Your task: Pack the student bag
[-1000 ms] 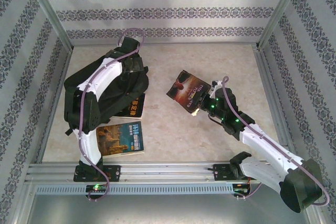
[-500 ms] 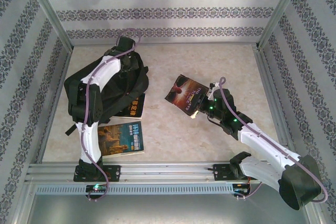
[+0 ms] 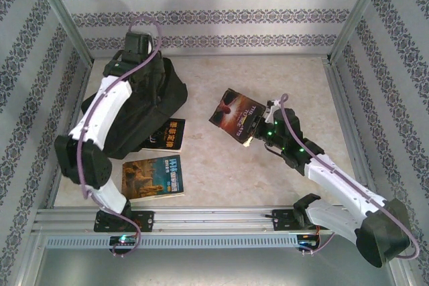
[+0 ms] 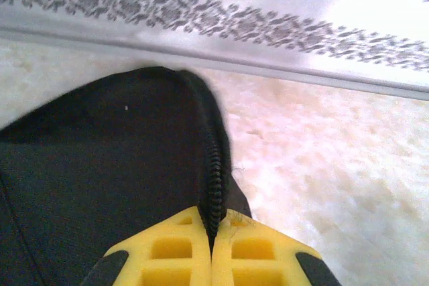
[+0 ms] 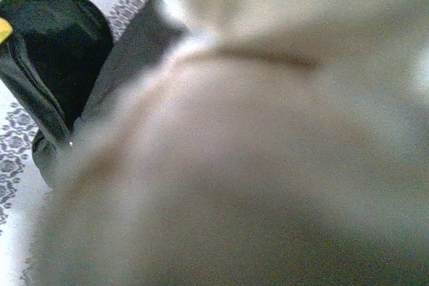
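Beige tabletop [image 3: 268, 78]: left gripper [image 4: 213, 249] pinched on student bag [image 3: 164, 95] zip edge (opening mouth, likely); right gripper [image 3: 255, 133] clamps dark book [image 3: 234, 112]; next, insert it.

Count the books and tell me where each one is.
3. One dark book is held in the right gripper; a black book lies partly under the student bag; an illustrated book lies flat on the table beside it. The bag may hide more.
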